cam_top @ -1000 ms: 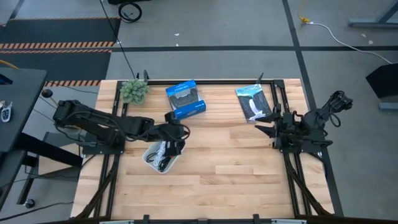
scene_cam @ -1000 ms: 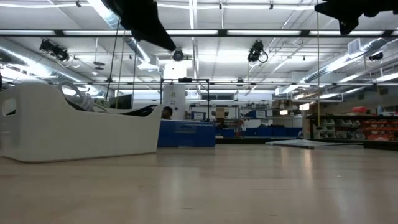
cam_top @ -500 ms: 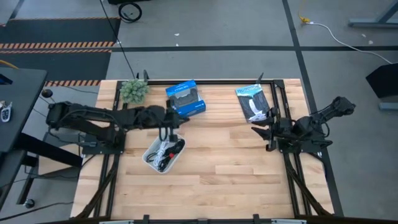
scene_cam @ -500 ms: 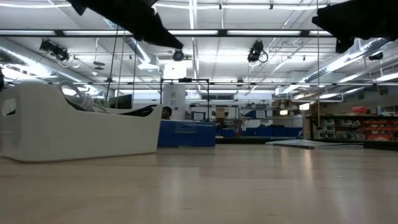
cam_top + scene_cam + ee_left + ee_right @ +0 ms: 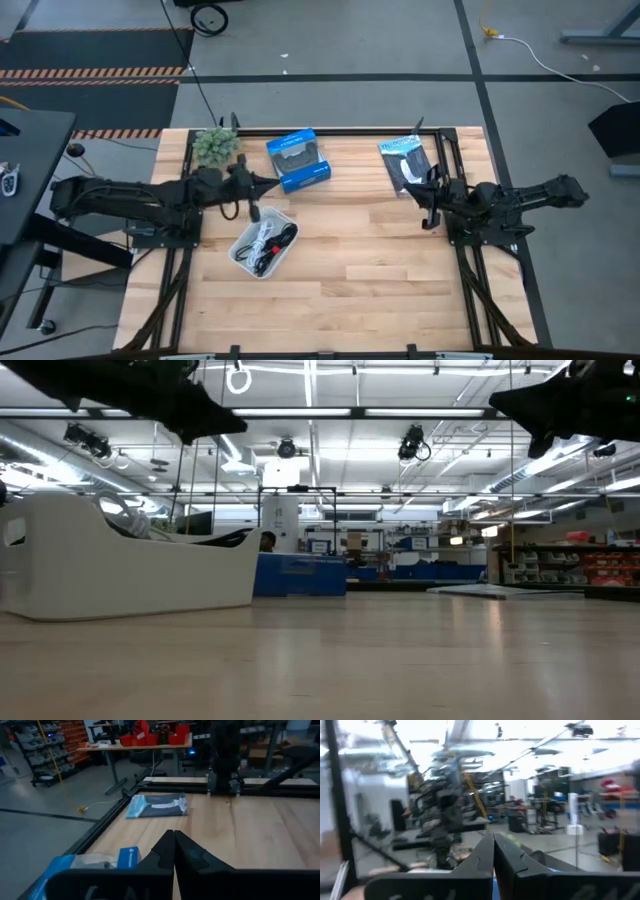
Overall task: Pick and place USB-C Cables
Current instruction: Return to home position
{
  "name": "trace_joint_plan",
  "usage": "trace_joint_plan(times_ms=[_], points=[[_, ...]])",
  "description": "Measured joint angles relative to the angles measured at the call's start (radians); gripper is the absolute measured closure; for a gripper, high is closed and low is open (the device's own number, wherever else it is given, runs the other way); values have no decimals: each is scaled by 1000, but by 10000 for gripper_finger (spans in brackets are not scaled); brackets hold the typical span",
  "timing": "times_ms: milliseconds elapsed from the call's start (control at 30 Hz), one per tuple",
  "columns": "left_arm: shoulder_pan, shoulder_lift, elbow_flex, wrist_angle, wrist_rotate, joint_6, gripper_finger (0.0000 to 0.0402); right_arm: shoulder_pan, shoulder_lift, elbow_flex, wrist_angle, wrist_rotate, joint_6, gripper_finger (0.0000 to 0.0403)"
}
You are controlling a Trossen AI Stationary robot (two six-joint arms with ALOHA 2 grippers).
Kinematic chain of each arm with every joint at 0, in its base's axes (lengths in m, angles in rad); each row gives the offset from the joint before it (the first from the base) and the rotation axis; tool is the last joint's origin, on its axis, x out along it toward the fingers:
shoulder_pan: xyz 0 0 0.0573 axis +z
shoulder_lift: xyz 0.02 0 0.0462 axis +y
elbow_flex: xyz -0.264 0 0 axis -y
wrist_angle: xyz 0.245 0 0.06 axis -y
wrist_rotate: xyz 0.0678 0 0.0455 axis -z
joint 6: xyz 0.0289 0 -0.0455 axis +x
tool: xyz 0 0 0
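Several USB-C cables [image 5: 266, 242], black and white bundles, lie in a white tray [image 5: 239, 252] left of the table's middle; the low view shows the tray's wall [image 5: 120, 570]. My left gripper [image 5: 270, 185] is shut with nothing between its fingers. It hovers past the tray's far side, beside the blue box [image 5: 298, 160], and its closed tips [image 5: 174, 837] point toward the table's right. My right gripper [image 5: 425, 200] is also shut [image 5: 494, 842] and holds nothing, near the black packet [image 5: 408, 165].
The blue box stands at the far edge with a small green plant [image 5: 215, 146] to its left. The flat black packet with white print [image 5: 160, 806] lies at the far right. Bare wood [image 5: 360, 270] fills the table's middle and near half.
My left gripper has risen from over the tray and gone toward the table's far edge, and its arm has stretched out level; it stays shut. My right gripper has shut, and its arm has lowered and stretched out toward the table's right edge.
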Motion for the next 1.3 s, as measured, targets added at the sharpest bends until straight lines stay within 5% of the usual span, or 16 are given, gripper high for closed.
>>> trace_joint_plan(times_ms=[600, 933, 1300], points=[[-284, -469, -268, 26, -81, -74, 398, -12, 1, 0, 10, 28, 56, 361], [-306, -742, -451, 83, 165, -110, 399, -12, 1, 0, 10, 30, 56, 361], [-305, -796, -455, 53, 169, -369, 358, -12, 1, 1, 10, 30, 56, 363]])
